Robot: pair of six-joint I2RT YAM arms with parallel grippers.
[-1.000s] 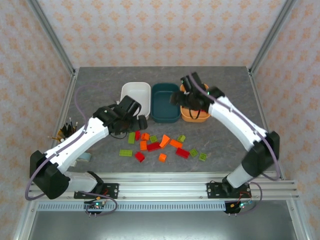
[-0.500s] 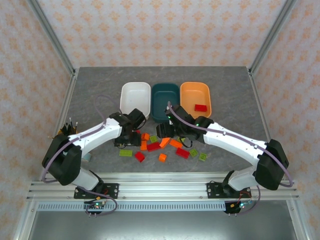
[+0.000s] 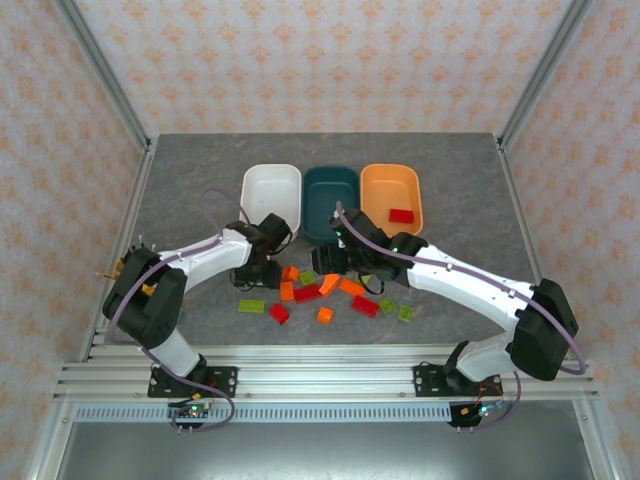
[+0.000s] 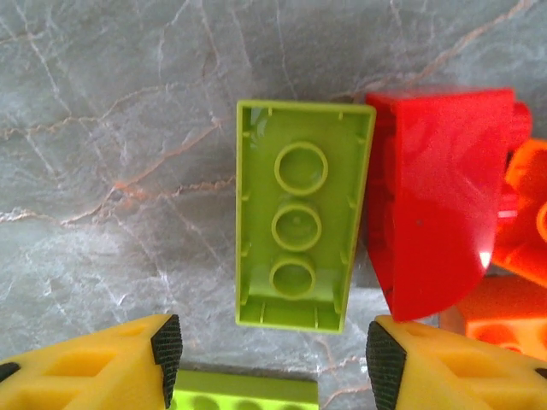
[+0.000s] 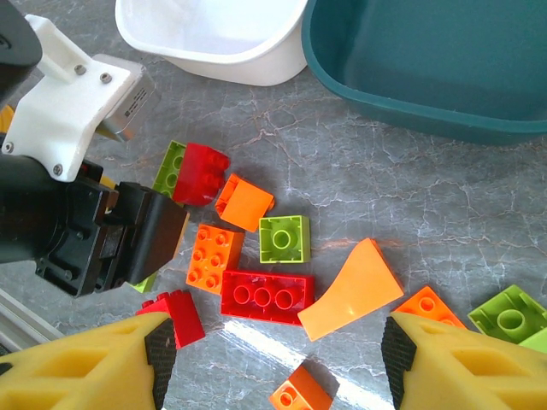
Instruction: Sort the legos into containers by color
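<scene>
The legos lie in a loose pile in front of three containers: a white tub, a dark teal tub and an orange tub with one red brick in it. My left gripper is low at the pile's left edge and open. An upturned lime green brick lies just ahead of its tips, beside a red curved brick. My right gripper hangs open above a red oblong brick and an orange wedge.
A lime square brick, an orange square brick and a small red brick surround the red oblong one. Separate lime bricks lie at the pile's left and right. The left arm's black wrist is close to the right fingers.
The right arm swung from the orange tub down to the pile, leaving a red brick in that tub. The left gripper dropped to the pile's left edge and its jaws narrowed.
</scene>
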